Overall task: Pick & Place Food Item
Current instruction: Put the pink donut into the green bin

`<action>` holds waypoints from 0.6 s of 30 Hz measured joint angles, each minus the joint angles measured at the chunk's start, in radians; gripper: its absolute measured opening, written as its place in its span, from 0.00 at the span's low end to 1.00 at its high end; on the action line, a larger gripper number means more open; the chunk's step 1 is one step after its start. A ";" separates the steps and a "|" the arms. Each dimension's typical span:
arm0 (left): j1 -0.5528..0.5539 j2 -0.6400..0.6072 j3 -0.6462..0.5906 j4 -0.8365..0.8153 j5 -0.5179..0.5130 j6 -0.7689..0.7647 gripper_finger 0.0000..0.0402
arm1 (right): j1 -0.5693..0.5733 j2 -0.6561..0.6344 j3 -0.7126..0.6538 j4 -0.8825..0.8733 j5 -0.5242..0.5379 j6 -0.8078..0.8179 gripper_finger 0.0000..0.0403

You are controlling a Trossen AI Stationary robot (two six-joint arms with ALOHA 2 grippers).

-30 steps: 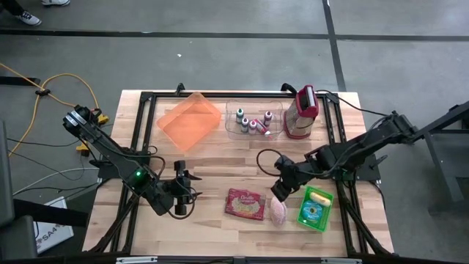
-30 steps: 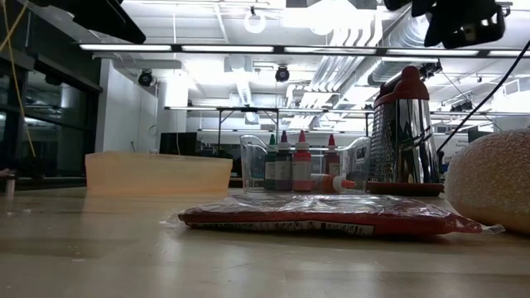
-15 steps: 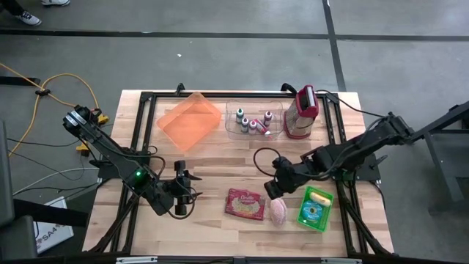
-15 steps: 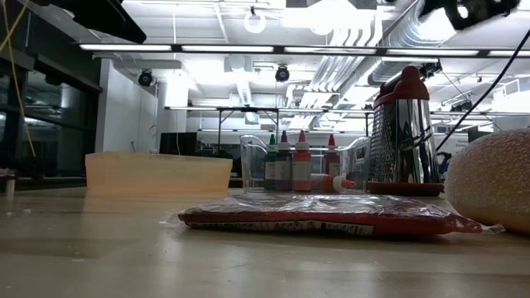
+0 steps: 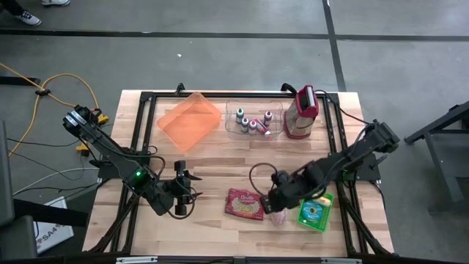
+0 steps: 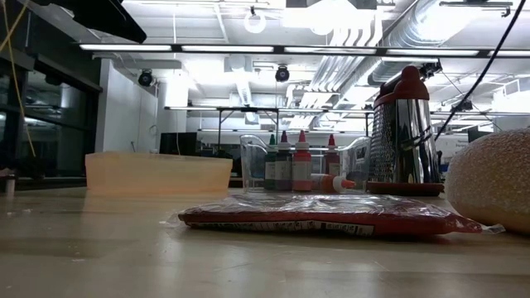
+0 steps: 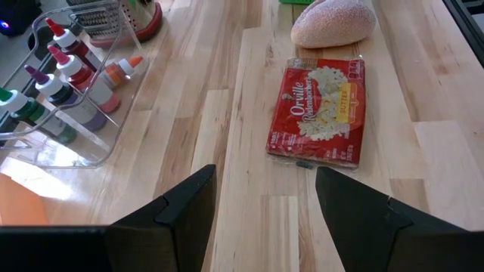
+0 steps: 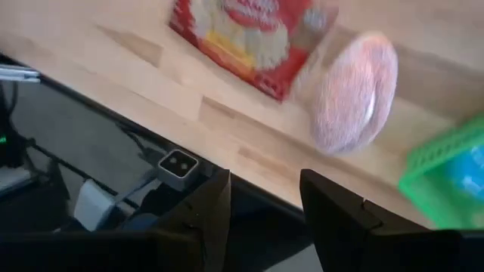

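While the right fingers hover apart and empty, the bread roll lies on the bench beyond them; approach seems underway, next lowering around it.

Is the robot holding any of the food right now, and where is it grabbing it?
No, nothing is held. The right gripper hangs open above the bread roll, and the left gripper waits open, also empty.
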 joint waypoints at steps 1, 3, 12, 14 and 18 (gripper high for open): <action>0.000 0.000 0.000 0.000 0.000 0.000 0.54 | 0.013 0.014 0.000 -0.007 0.000 0.022 0.37; 0.000 0.000 0.000 0.000 0.000 0.000 0.54 | 0.035 0.042 0.000 -0.034 0.002 0.061 0.37; 0.000 0.000 0.000 0.000 0.000 0.000 0.54 | 0.084 0.138 0.000 -0.041 0.000 0.208 0.37; 0.000 0.000 0.000 0.000 0.000 0.000 0.54 | 0.083 0.144 0.000 -0.044 -0.002 0.216 0.37; 0.000 0.000 0.000 0.000 0.000 0.000 0.54 | 0.078 0.142 0.000 -0.044 0.026 0.216 0.37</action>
